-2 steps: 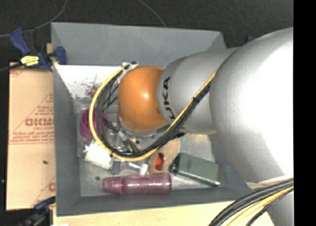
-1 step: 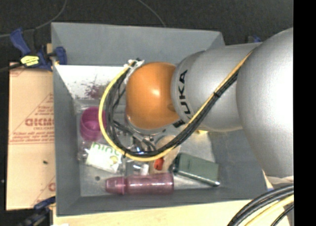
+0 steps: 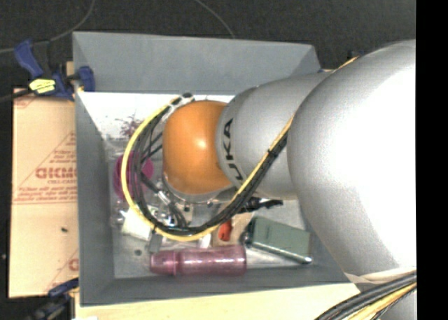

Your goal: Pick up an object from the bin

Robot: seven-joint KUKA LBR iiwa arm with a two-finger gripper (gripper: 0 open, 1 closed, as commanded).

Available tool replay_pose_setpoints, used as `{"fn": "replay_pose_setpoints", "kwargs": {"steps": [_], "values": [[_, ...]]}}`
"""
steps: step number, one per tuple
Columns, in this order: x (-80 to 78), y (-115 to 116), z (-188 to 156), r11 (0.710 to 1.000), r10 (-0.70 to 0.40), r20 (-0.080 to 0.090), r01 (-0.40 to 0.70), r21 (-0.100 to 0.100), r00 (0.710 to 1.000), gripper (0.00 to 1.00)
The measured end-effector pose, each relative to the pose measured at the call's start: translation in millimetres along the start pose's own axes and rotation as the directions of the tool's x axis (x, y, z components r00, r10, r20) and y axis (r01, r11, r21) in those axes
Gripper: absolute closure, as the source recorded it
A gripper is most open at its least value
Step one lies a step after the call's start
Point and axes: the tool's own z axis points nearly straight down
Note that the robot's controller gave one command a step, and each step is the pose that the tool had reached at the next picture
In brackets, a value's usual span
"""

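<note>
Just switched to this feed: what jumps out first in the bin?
The silver arm with its orange wrist cover reaches in from the right, over the middle of the grey bin. Along the bin's lower wall in the view lies a glittery purple cylinder, with a grey-green box to its right.

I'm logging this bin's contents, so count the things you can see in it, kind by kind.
glittery purple cylinder: 1
green-grey flat box: 1
small red piece: 1
small white block: 1
magenta thing behind the cables: 1
Total: 5 in plain sight; the arm covers much of the bin.
</note>
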Motion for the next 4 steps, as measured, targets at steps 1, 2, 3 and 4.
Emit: {"fn": "replay_pose_setpoints", "kwargs": {"steps": [1, 2, 3, 4], "values": [[-5.4, -27, 55, 0.962, -0.273, 0.005, 0.273, 0.000, 0.962, 0.00], [-0.3, 0, 56, 0.989, 0.144, 0.005, -0.144, 0.011, 0.990, 1.00], [-0.3, 0, 56, 0.989, 0.145, 0.005, -0.145, 0.011, 0.989, 1.00], [-0.1, 0, 54, 0.989, 0.145, 0.006, -0.145, 0.010, 0.989, 1.00]]}}
